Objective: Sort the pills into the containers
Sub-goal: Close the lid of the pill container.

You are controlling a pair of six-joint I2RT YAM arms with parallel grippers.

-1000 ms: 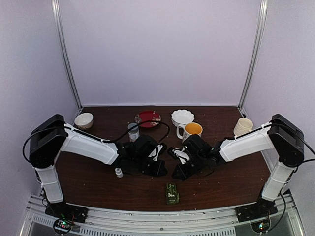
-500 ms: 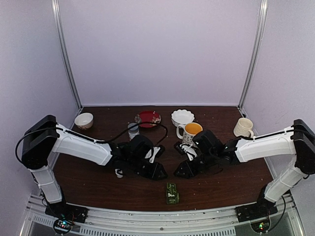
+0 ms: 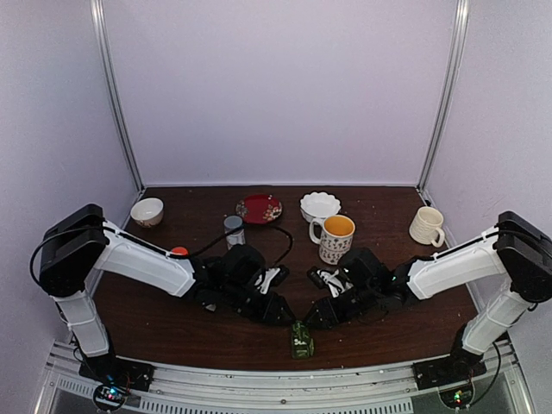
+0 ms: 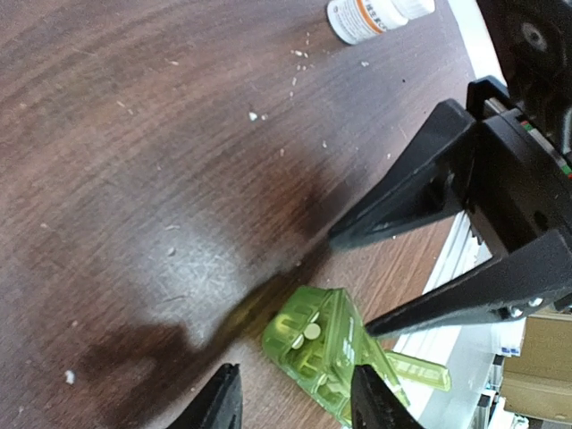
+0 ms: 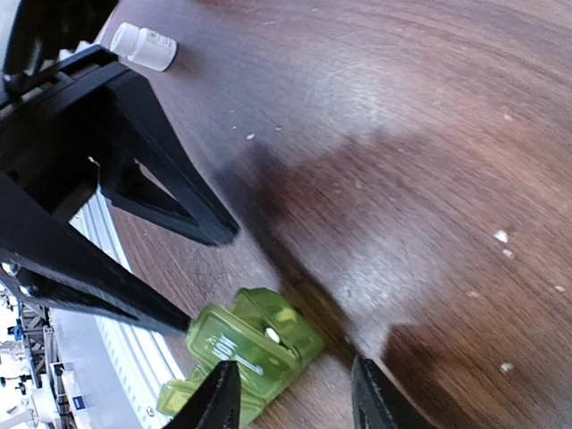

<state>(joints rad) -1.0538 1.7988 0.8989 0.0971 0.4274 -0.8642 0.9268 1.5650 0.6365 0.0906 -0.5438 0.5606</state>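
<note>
Pill box (image 3: 301,339): just beyond my fingertips, lower centre of the top view, near the table's (image 3: 172,336) front edge. Long axis runs up-down in that frame. My left gripper (image 4: 297,398): jaws wide, empty. My right gripper (image 5: 293,398): likewise wide, empty. One white pill (image 4: 311,331) shows in a compartment near one end. White bottle (image 4: 371,16) stands upright, upper right of the left wrist view.

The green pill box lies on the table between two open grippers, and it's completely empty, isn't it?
Not empty. The left wrist view shows a small white pill in one compartment of the pill box. The rest holds: it lies on the table between the left gripper and the right gripper, both open.
</note>
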